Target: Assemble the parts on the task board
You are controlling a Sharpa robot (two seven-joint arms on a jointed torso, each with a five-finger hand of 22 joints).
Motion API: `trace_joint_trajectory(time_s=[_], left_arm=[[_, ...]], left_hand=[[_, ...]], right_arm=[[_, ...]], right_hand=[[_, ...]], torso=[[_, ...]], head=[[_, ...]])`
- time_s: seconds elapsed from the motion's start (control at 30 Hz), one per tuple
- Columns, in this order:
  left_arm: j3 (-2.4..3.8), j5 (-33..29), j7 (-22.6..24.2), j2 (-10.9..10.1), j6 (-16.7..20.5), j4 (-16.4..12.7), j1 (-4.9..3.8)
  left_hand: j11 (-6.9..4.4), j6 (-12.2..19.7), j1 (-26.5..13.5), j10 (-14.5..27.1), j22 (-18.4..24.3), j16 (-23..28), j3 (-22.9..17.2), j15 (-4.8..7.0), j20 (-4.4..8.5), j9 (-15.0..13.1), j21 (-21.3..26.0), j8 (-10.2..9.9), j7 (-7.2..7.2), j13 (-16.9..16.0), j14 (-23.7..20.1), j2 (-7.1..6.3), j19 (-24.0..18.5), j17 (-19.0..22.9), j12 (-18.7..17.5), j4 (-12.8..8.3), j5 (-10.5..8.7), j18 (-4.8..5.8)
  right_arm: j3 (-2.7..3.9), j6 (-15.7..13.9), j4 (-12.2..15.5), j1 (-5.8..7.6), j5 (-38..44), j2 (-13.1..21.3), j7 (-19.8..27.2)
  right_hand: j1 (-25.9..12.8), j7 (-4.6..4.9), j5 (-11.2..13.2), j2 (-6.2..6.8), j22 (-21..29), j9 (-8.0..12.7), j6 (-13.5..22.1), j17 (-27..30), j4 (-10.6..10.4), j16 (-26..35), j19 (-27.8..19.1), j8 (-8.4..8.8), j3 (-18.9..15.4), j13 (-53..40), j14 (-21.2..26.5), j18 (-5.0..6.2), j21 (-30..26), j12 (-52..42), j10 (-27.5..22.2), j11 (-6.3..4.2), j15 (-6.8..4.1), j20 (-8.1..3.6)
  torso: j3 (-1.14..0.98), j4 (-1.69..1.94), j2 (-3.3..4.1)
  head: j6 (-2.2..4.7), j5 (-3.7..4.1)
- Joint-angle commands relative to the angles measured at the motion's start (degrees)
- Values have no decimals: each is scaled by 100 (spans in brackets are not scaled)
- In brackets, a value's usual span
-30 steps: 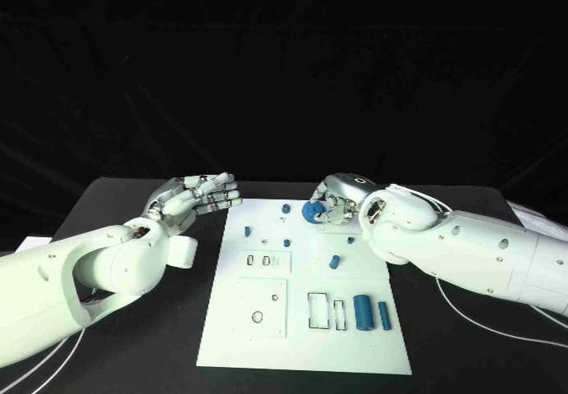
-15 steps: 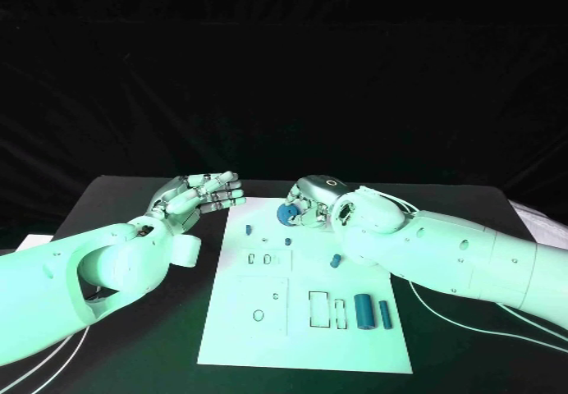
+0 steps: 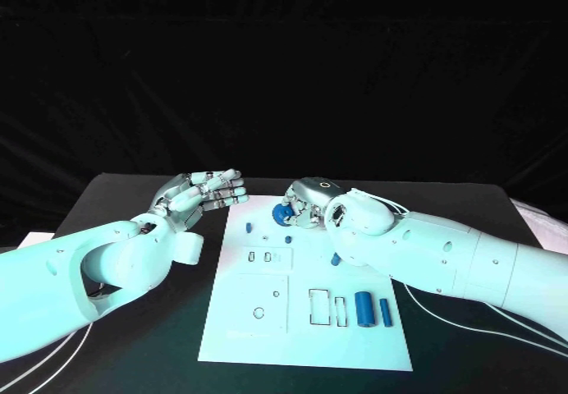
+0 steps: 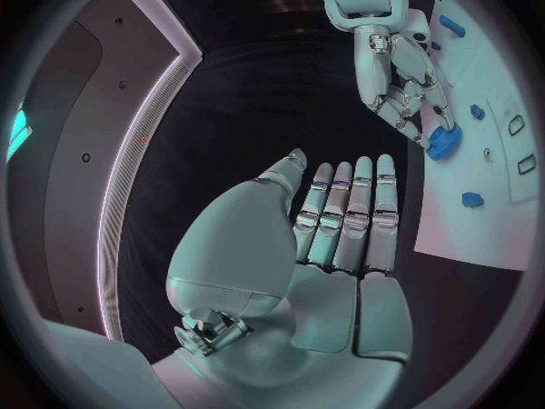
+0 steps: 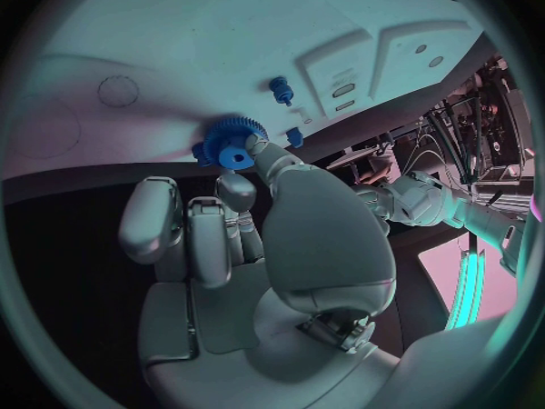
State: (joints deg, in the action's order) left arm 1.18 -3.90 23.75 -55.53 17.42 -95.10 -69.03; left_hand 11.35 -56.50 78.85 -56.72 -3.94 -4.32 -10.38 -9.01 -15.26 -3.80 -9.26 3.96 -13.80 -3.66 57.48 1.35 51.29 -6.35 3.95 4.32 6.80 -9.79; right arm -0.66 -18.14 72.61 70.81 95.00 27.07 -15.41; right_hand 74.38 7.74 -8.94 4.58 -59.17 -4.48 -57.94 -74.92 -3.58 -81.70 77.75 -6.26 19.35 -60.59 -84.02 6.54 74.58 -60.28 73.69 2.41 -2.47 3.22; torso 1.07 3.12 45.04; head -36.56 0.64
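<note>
The white task board (image 3: 267,320) lies in the middle of the black table. My right hand (image 3: 310,199) hovers over its far end and pinches a blue toothed gear (image 3: 283,214), which also appears in the right wrist view (image 5: 232,142) and the left wrist view (image 4: 443,141). Small blue pegs (image 3: 249,228) stand near the far end of the board, and two blue cylinders (image 3: 364,309) lie at its near right. My left hand (image 3: 201,193) floats left of the board with its fingers straight and together, holding nothing.
Rectangular slots (image 3: 321,307) and round holes (image 3: 258,313) mark the near half of the board. White cables (image 3: 474,327) trail across the table under my right arm. Black table surface (image 3: 118,193) lies left and behind the board.
My right hand has carried the gear leftward over the far end of the board. The left hand has barely moved.
</note>
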Motion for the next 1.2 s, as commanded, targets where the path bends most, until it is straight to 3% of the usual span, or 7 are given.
trace_joint_trajectory(time_s=[0.03, 0.13, 0.43, 0.63, 0.9, 1.03, 1.2], left_arm=[[5, -5, 42, 12, -92, -14, -7], [5, -5, 41, 13, -92, -12, -7], [5, -5, 31, 14, -96, -6, -7], [5, -5, 25, 3, -99, -1, -7], [5, -5, 26, -51, -92, -6, -7], [4, -5, 26, -80, -94, -19, -7], [3, -5, 25, -85, -100, -22, -7]], left_hand=[[-21, 21, -22, 23, 0, -15, -23, -8, 1, 3, 16, -22, -1, -3, -9, -28, -28, 10, -16, 0, 23, -68], [-21, 21, -22, 23, 0, -15, -23, -8, 1, 3, 16, -22, -1, -3, -9, -28, -28, 10, -16, 0, 23, -68], [-23, 20, -22, 20, -1, -20, -26, -6, 2, 2, 14, -20, 0, -4, -4, -30, -26, 11, -13, -3, 22, -69], [-23, 20, -22, 20, -1, -20, -26, -6, 2, 2, 14, -20, 0, -4, -4, -30, -26, 11, -13, -3, 22, -69], [-23, 20, -22, 20, -1, -20, -26, -6, 2, 2, 13, -20, 0, -4, -3, -30, -26, 12, -13, -3, 22, -69], [-24, 20, -22, 20, -2, -22, -27, -5, 2, 2, 13, -20, 0, -4, -2, -31, -25, 12, -12, -4, 22, -69], [-24, 19, -22, 19, -2, -23, -28, -4, 2, 1, 12, -19, 1, -5, 0, -31, -25, 13, -11, -5, 22, -70]], right_arm=[[-11, 94, -70, -19, 96, -36, -1], [-16, 100, -101, -22, 66, -60, 32], [-24, 87, -107, -28, -8, -82, 86], [-23, -219, 69, -38, -78, 85, 158], [48, -677, 820, -9, -513, 912, 461], [78, -590, 1244, 115, -1182, 1585, 900], [85, -352, 1326, 187, -1749, 2097, 1307]], right_hand=[[-29, 61, 22, 82, 13, 4, 248, -132, -12, -31, -12, 191, -35, 55, -354, -70, 5, 72, -43, 55, 81, 80], [-88, 102, 14, 144, 21, 43, 437, -137, -38, -35, -23, 278, -103, 102, -353, -67, 1, 131, -80, 97, 120, 118], [-303, 158, -7, 205, 38, 62, 720, -155, -216, -47, -48, 275, -362, 165, -348, -59, -5, 215, -156, 157, 177, 183], [-342, 147, -41, 171, 22, 40, 661, -165, -285, -54, -43, 244, -441, 98, -349, -59, 7, 144, -116, 151, 178, 191], [-268, 110, -206, 113, -37, 5, 497, -181, -297, -66, -16, 196, -483, -12, -352, -67, 47, 31, -46, 118, 153, 175], [-164, 102, -245, 94, -51, 2, 463, -188, -245, -71, -12, 197, -467, -51, -353, -70, 56, -4, -29, 107, 143, 165], [-46, 104, -268, 113, -79, 6, 459, -212, -166, -85, -5, 215, -465, -61, -357, -76, 72, -5, -37, 105, 139, 160]], torso=[[-7, -2, -2], [-6, 1, -2], [-3, 2, -3], [-12, -6, -3], [-16, -37, -16], [-44, -92, -30], [-73, -146, -47]], head=[[-7, -2], [-14, -4], [-18, -3], [-21, -3], [-1, -6], [20, -30], [38, -35]])
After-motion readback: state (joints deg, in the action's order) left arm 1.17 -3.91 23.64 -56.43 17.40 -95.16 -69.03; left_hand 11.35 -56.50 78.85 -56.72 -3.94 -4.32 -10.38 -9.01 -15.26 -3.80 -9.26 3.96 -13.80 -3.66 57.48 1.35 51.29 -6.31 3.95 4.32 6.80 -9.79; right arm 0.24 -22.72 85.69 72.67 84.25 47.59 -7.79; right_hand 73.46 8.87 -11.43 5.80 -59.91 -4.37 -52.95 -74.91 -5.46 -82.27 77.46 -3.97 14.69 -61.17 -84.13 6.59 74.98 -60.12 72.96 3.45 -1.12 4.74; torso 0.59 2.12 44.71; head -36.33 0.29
